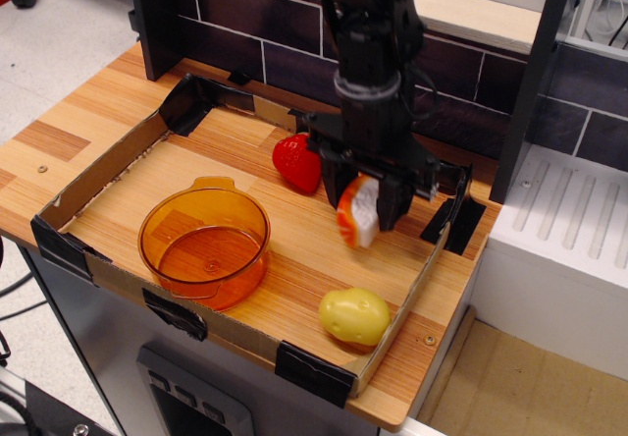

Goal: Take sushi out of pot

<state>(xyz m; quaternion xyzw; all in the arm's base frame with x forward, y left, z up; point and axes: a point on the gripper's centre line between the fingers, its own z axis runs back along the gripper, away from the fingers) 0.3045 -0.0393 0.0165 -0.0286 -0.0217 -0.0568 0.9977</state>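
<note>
Only one view, observation.image, so we go by that.

Tool [365,208] sits right of frame centre, pointing down, clamped on the sushi [358,212]. We see the white rice body with the orange layer on its left side, held between the black fingers. The sushi looks to be off the desk [294,259], or very close to it; we can't tell contact from this angle.

Pot [204,244] is at lower left of the frame, upright, tab handle toward the back. We see nothing in it, just the translucent orange base. It's well apart from the tool.

Strawberry [298,163] is just left of the tool, near the back of the cardboard tray [98,176]. Potato [354,316] is at lower right, near the tray's front corner, below the sushi.

Our read on progress: extraction is done, as the sushi is out of the pot and well clear of it. What's left is setting it down on the open wood between strawberry and potato, releasing, and backing the arm off. Main risk is dropping it onto the potato.
</note>
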